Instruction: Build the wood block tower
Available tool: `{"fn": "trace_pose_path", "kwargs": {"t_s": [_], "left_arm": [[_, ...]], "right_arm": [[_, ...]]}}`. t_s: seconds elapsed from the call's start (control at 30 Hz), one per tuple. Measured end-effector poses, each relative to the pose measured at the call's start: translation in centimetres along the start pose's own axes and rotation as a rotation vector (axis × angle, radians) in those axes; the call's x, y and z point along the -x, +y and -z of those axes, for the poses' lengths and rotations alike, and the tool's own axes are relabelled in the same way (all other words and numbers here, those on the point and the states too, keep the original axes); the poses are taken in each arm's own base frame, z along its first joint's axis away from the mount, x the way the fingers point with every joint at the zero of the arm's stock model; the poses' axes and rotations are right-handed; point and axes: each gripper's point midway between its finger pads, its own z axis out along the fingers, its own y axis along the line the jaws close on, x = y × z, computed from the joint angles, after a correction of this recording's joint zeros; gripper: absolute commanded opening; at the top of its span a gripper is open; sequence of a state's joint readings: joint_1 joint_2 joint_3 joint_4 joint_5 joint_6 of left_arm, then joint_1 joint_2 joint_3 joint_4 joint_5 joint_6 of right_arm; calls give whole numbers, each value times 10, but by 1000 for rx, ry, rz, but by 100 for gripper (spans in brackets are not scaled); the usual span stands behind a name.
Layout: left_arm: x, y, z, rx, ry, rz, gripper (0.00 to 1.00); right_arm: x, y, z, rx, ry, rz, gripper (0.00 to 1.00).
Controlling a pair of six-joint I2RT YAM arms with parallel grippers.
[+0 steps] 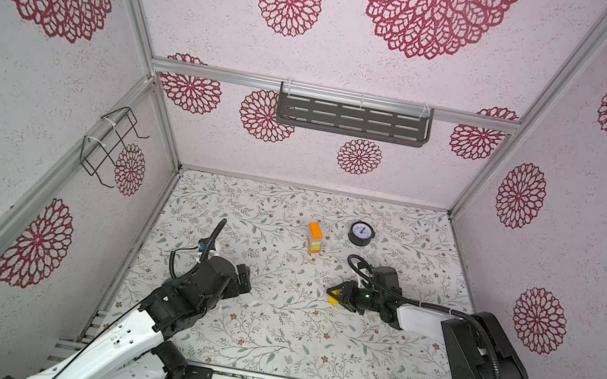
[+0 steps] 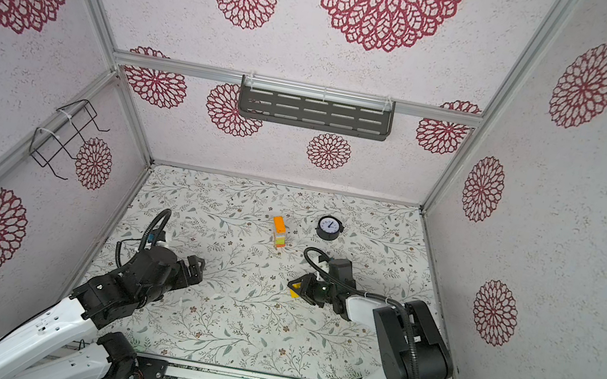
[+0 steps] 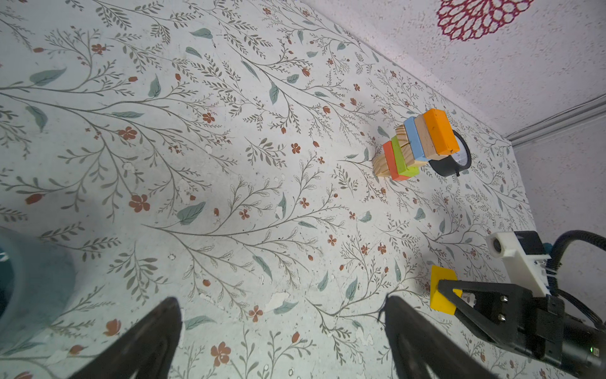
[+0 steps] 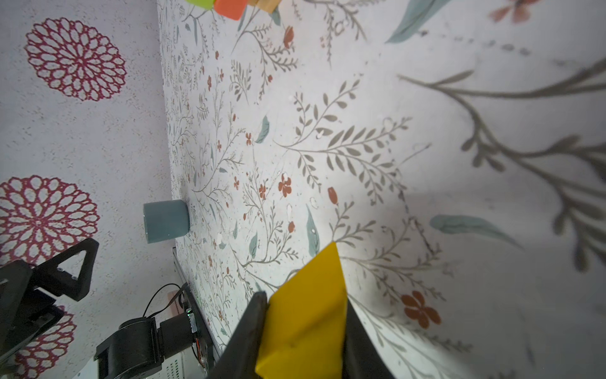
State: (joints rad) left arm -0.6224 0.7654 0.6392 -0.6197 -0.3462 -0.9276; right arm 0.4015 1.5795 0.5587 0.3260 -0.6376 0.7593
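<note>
Left gripper: jaws apart, empty. The tower stands built up to its orange block, well beyond the right gripper. Right gripper: clamped on the yellow wedge, seemingly the last piece left to place.

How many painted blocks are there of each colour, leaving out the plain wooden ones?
orange block: 1
blue brick: 1
green brick: 1
orange-red brick: 1
yellow wedge: 1
Total: 5
</note>
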Motion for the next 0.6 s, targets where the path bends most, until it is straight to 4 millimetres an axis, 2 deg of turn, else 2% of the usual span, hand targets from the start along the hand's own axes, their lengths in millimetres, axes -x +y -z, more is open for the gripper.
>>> {"fn": "trace_pose_path", "kwargs": {"t_s": [0.13, 0.23, 0.47, 0.6], "left_arm": [[0, 0, 0, 0, -1, 0, 99], [-1, 0, -2, 7, 3, -5, 99], [-3, 1, -7, 22, 17, -22, 99], [-1, -1, -6, 18, 13, -24, 99]], "right_arm": [[-1, -9, -5, -8, 13, -14, 26], [-3, -13, -7, -11, 24, -21, 32], [-2, -11, -6, 1, 28, 11, 47], [1, -10, -6, 5, 24, 34, 50]]}}
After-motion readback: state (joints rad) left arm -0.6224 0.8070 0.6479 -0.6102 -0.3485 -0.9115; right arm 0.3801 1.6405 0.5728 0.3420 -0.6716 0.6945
